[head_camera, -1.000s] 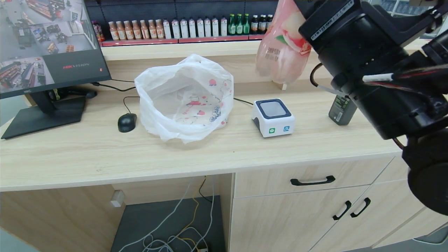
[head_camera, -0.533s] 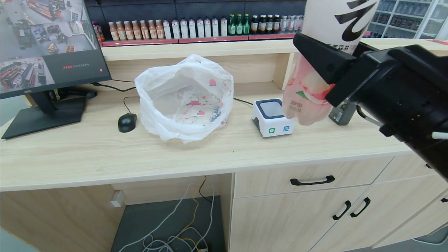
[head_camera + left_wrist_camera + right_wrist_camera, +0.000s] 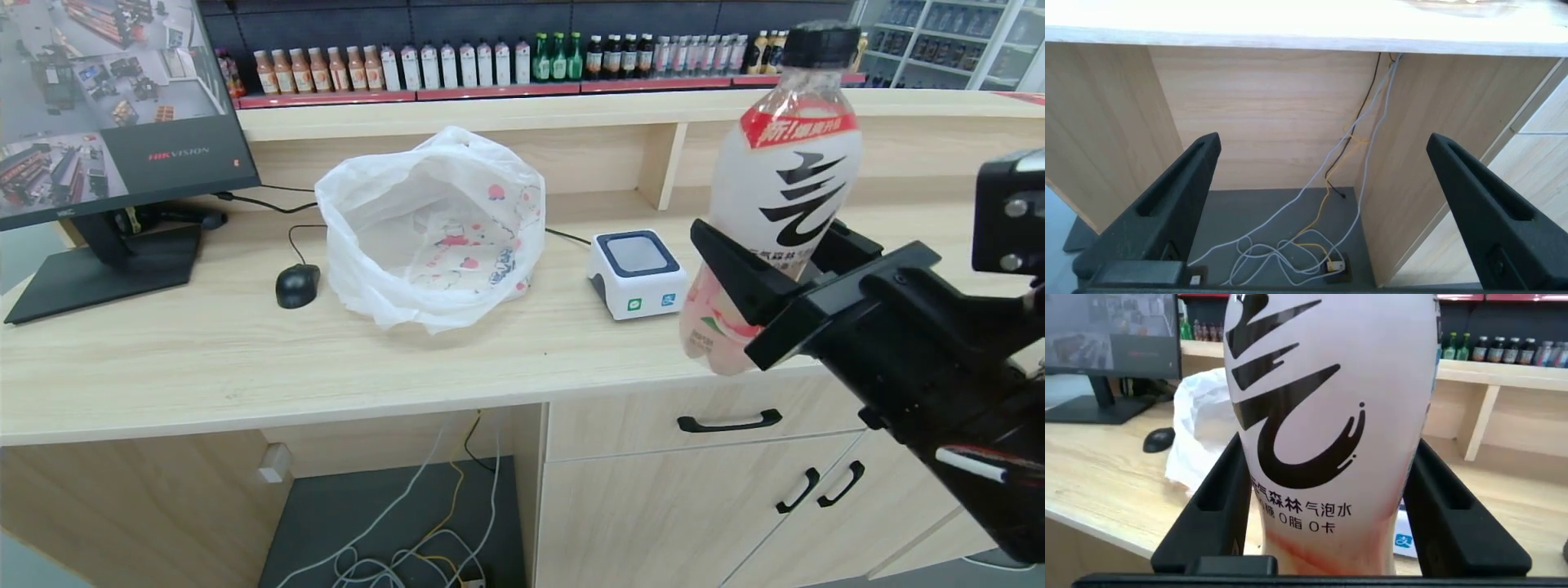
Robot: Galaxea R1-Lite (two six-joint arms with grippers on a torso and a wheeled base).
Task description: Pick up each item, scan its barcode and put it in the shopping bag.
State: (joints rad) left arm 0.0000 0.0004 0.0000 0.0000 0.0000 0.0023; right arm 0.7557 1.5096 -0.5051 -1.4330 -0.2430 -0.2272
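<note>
Holding a drink bottle (image 3: 775, 204) upright, cap up, in the right gripper (image 3: 771, 245), jaws clamped on either side of its lower half. Hangs clear of the desk (image 3: 204, 359), above the front edge, just right of the scanner (image 3: 637, 273) and nearer the head camera than it. Turns the black brush mark of the label toward the head camera; cannot tell where the barcode lies. Appears likewise from the right wrist: bottle (image 3: 1331, 416) gripped between the two dark fingers of the right gripper (image 3: 1331, 514).

Judged as the scan step: lifted, not yet presented to the scanner's window, not yet bagged. Calls next for a short carry to the left, over the grey window, and probably a turn of the wrist to bring the barcode toward the glass. Needs care to keep the bottle's base off the scanner body. Leads afterwards to the shopping bag (image 3: 433, 229), standing open-mouthed on the desk left of the scanner, with a mouse (image 3: 296, 286) and a monitor (image 3: 106, 106) beyond.

Left gripper (image 3: 1323, 140): below the desk top, jaws spread wide and empty, facing the recess with loose cables (image 3: 1298, 245).
</note>
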